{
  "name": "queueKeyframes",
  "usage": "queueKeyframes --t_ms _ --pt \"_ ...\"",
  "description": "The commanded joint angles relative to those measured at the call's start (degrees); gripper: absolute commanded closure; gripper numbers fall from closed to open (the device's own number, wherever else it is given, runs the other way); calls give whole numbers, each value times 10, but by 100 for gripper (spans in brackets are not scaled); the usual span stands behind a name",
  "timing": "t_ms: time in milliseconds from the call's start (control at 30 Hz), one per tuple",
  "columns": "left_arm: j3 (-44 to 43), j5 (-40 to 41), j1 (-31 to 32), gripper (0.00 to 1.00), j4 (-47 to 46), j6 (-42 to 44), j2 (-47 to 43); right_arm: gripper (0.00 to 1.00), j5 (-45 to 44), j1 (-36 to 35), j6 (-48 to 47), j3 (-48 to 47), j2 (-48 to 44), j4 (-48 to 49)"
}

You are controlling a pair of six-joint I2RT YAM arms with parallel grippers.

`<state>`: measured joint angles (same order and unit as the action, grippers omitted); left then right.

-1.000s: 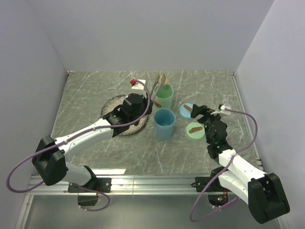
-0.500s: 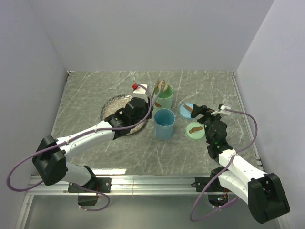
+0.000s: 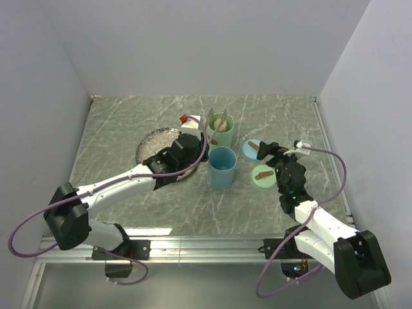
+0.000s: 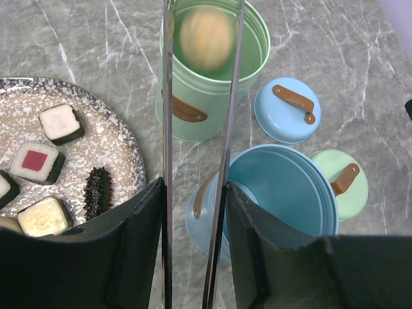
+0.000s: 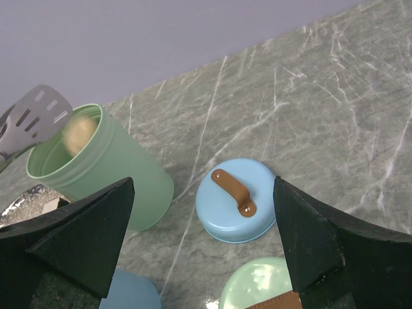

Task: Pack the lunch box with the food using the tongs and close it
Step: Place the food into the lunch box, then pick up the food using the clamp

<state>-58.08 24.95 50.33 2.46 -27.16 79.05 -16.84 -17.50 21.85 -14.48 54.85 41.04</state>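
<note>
Left gripper (image 4: 193, 187) pinches the tongs (image 4: 168, 96), jaws narrow, tong tips above the green can (image 4: 196, 96). Beige ball (image 4: 206, 37), blurred, is dropping from the tips into the can. Right gripper (image 5: 204, 183) is wide open and empty, right of the can.

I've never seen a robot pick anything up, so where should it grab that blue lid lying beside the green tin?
Take the blue lid by its brown handle, coming straight down from above with the jaws across the strap's narrow width. The lid lies flat with the handle up. Its rim is broad and low, so a side approach would probably find little to pinch.
</note>
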Motion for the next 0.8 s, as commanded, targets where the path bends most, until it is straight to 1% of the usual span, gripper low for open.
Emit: queueKeyframes --t_ms 0,267,400,467,500,600,667,767 --pt "-1 18 7 52 -9 -6 -20 5 1 -4 2 -2 3 19" --pt "3 30 16 51 -12 -7 -34 5 2 -3 0 -1 4 20" --pt "11 44 22 52 -21 -6 -62 5 2 -4 1 -1 4 20" --pt "24 62 23 52 -20 -11 -92 5 2 -3 1 -2 4 20" --pt "31 69 24 52 -36 -12 -104 5 2 -4 1 -2 5 20" --pt "65 93 25 52 -36 -23 -166 5 4 -4 0 -2 7 22" --pt "74 111 25 52 -26 -30 -186 5 4 -3 0 -3 9 22" --pt "88 153 24 52 16 -52 -205 5 5 -3 0 -5 11 24"
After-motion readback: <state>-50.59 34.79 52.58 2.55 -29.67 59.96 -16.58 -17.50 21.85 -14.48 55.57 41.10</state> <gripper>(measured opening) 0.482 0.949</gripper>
